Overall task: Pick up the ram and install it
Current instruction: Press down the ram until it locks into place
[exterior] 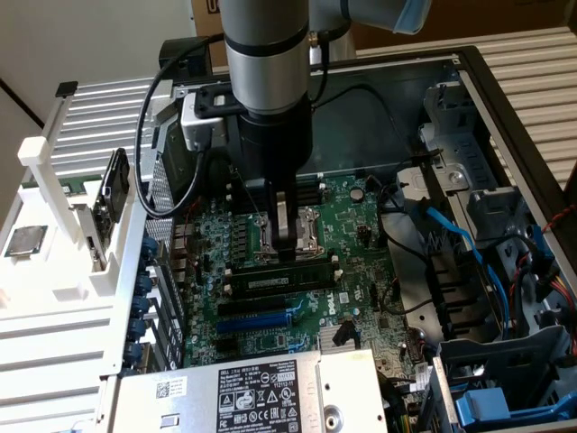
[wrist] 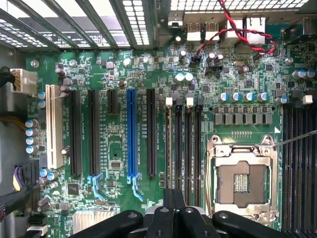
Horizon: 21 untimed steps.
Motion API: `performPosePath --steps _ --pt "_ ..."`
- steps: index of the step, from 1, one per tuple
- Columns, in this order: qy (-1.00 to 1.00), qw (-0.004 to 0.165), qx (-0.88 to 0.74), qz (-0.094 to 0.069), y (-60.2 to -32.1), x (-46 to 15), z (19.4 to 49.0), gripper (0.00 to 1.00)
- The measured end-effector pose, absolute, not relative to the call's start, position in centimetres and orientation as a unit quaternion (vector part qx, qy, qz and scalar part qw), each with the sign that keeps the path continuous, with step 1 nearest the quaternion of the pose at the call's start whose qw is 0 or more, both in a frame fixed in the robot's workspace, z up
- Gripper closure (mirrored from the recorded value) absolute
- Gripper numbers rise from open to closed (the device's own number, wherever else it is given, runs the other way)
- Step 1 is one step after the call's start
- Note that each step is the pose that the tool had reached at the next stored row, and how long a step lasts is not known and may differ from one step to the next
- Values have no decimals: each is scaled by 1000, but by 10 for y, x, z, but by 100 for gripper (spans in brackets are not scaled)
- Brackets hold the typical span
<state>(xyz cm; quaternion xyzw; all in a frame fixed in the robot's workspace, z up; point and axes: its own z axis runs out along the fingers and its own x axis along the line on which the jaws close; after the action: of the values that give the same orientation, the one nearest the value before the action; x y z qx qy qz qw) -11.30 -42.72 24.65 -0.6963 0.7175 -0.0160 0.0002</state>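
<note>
Gripper (wrist: 173, 208) closed, empty, over ram (exterior: 281, 278) seated beside CPU socket (wrist: 242, 181). Risk: fingers pressing off-centre, stick half-latched.

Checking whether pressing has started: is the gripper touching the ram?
Cannot tell. In the exterior view the gripper ends right over the ram lying along the slots, and neither contact nor a gap shows plainly.
</note>
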Motion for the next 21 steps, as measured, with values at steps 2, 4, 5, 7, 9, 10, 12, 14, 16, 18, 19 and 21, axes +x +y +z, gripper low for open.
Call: performPosePath --steps 2,4,5,7,9,10,12,14,16,18,19,21 --pt "718 0 -696 -16 -426 -113 244 90" --pt "718 0 -696 -16 -422 -114 241 90" --pt "718 0 -696 -16 -422 -115 240 90" --pt "717 0 -696 -17 -422 -115 240 90" --pt "717 -1 -696 -17 -422 -115 238 90" --pt "717 -1 -696 -18 -422 -115 238 90" --pt "717 -2 -696 -18 -422 -115 237 90" --pt "717 -2 -696 -18 -422 -115 236 90" --pt "717 -2 -696 -18 -422 -115 236 90" --pt "718 -2 -696 -19 -423 -115 236 90" --pt "717 -3 -696 -19 -423 -115 235 90" --pt "717 -3 -696 -19 -423 -115 235 90"
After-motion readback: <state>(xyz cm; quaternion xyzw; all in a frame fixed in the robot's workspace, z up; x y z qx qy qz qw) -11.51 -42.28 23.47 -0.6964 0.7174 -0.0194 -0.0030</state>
